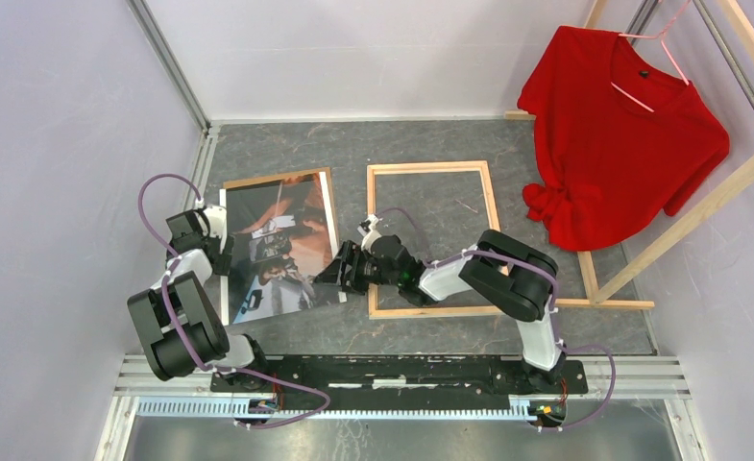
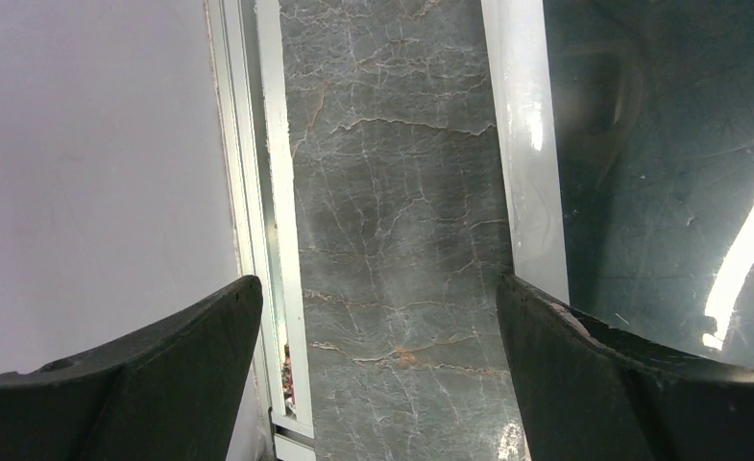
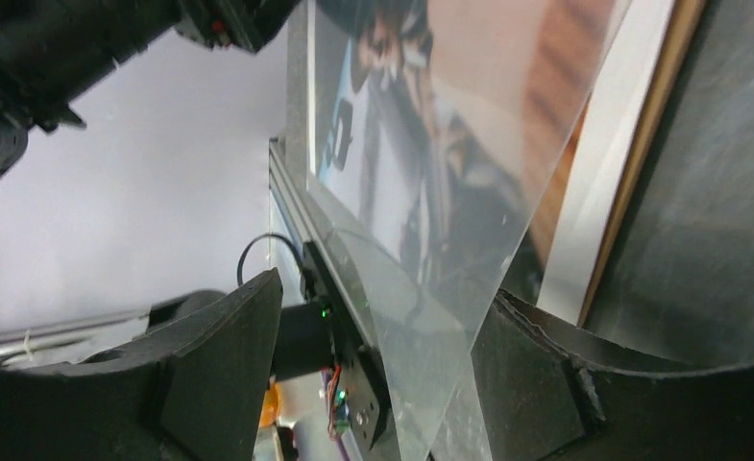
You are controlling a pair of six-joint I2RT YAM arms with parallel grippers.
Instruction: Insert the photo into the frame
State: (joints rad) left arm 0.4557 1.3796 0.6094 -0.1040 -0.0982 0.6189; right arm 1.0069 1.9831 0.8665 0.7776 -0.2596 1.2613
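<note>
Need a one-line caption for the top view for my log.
Left claw at the photo's left edge, right claw at its near right corner, the frame lying empty alongside.

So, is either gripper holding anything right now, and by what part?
Nothing is gripped. The left gripper is open beside the photo; the right gripper is open around the clear sheet at its near corner.

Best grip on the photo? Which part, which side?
Probably the photo by its near right corner, coming low from the frame side. It lies flat and thin on a brown board, so only an edge offers purchase; the right pincer stands open there, astride a clear sheet.
</note>
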